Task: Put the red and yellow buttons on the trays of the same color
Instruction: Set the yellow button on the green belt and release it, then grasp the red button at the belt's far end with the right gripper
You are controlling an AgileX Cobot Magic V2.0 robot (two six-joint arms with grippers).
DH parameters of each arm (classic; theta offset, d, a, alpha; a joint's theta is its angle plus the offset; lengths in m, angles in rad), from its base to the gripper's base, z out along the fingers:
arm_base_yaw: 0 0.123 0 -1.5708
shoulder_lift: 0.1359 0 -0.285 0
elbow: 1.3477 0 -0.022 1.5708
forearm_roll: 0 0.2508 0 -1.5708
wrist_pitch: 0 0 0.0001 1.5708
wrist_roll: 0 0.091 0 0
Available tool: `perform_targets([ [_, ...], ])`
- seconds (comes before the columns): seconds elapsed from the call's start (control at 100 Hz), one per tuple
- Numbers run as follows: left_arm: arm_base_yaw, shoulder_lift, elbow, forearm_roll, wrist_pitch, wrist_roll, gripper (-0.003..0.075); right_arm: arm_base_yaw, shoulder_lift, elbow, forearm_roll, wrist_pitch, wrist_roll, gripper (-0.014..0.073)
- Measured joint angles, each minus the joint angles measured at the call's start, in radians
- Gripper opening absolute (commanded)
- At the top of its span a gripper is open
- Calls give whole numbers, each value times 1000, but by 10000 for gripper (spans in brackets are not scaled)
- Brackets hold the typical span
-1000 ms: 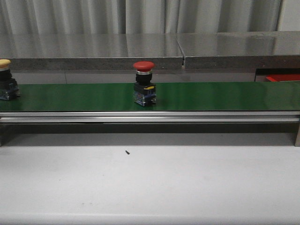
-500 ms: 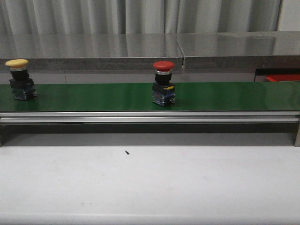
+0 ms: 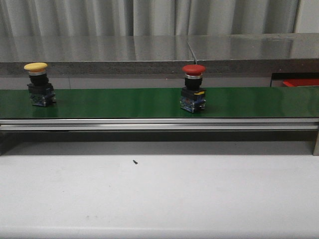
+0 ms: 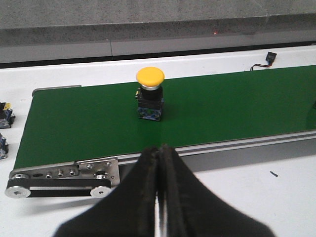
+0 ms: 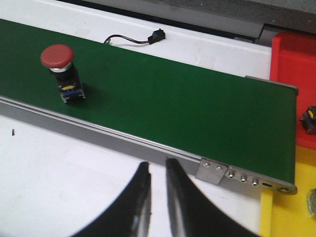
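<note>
Two buttons stand upright on the green conveyor belt (image 3: 124, 102). The yellow button (image 3: 37, 83) is at its left part and the red button (image 3: 193, 93) is right of the middle. In the left wrist view the yellow button (image 4: 150, 94) stands on the belt beyond my left gripper (image 4: 160, 149), whose fingers are shut and hold nothing. My right gripper (image 5: 158, 167) hovers over the white table in front of the belt, open by a narrow gap and empty, with the red button (image 5: 61, 71) well away from it. A red tray (image 5: 292, 59) and a yellow tray (image 5: 284, 217) lie past the belt's right end.
A metal rail (image 3: 159, 123) runs along the belt's front edge. A button body (image 5: 309, 120) lies on the red tray and another object (image 5: 312, 200) on the yellow tray. Dark button parts (image 4: 5, 114) sit off the belt's left end. A black cable (image 5: 133, 38) lies behind the belt.
Both buttons have travelled to the right along the belt. The yellow one has come from the left edge fully into view.
</note>
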Motion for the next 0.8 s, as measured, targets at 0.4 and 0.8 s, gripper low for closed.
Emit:
perform_targets([
  [0.4,0,0,0,-2,-2,0,-19,15,153,-161,9,101,-8,635],
  [0.8,0,0,0,-2,-3,0,-19,87,559,-333,9,122,-53,635],
])
